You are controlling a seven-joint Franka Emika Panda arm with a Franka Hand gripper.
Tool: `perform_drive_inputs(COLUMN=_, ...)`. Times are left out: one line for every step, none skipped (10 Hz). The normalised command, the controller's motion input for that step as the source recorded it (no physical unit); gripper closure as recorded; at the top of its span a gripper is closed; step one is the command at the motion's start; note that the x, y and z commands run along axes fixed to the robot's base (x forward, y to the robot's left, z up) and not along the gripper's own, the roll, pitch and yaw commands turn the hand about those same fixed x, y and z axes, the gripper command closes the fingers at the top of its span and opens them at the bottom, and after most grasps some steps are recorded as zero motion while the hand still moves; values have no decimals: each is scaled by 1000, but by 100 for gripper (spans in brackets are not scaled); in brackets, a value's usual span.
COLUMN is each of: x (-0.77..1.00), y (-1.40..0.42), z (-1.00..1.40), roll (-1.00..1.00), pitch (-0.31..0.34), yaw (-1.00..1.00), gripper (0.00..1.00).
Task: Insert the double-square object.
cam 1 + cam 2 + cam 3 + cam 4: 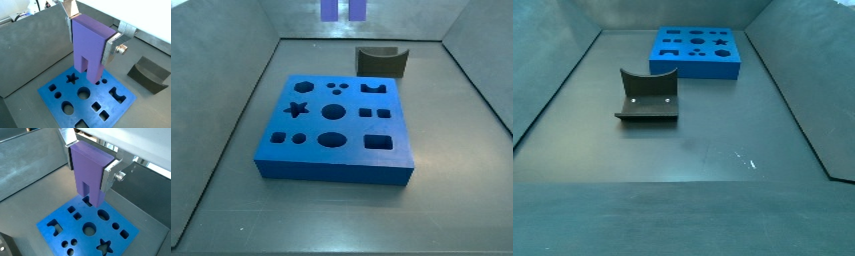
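Note:
My gripper [91,40] is shut on the double-square object [87,50], a tall lilac-purple block, held upright with its two square prongs pointing down; it shows in both wrist views [87,178]. The silver fingers [110,47] clamp its upper sides. It hangs well above the blue board [117,107], over the board's edge region in a wrist view [73,225]. In a side view only the prong tips [331,9] show at the upper edge, above and behind the board [331,165]. The board carries several cut-out holes, including a notched one [374,88].
A dark grey curved block [381,62] stands on the floor just behind the board, also seen in a side view [647,97] and a wrist view [148,75]. Grey walls enclose the floor on all sides.

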Motion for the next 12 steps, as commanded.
perform_drive_inputs(x=0, y=0, z=0, roll=0, pitch=4, yaw=0, gripper=100)
perform_drive_inputs(x=0, y=20, z=0, roll=0, pitch=0, yaw=-40, gripper=100)
perform_drive_inputs(x=297, y=-6, z=-443, roll=203, pitch=-100, yaw=-77, gripper=100)
perform_drive_inputs(x=446, y=-71, z=-477, roll=363, pitch=-79, yaw=-66, gripper=100)
perform_drive_inputs(x=526, y=-69, z=-503, roll=329, pitch=-76, yaw=0, gripper=100)
perform_drive_inputs(x=631, y=0, z=-529, roll=284, pitch=-63, yaw=0, gripper=100)
perform_drive_inputs(x=603, y=0, z=-517, roll=326, pitch=-14, yaw=0, gripper=100)
perform_drive_inputs(x=506, y=0, z=-546, roll=261, pitch=-1, yaw=0, gripper=100)
perform_drive_inputs(x=266, y=0, z=-571, roll=226, pitch=-9, yaw=0, gripper=100)
perform_drive_inputs(x=166, y=-109, z=-774, roll=253, pitch=-26, yaw=0, gripper=100)
perform_drive_inputs(x=80, y=-14, z=-731, roll=187, pitch=0, yaw=0, gripper=100)
perform_drive_inputs(x=83, y=-63, z=-637, roll=241, pitch=0, yaw=-29, gripper=100)
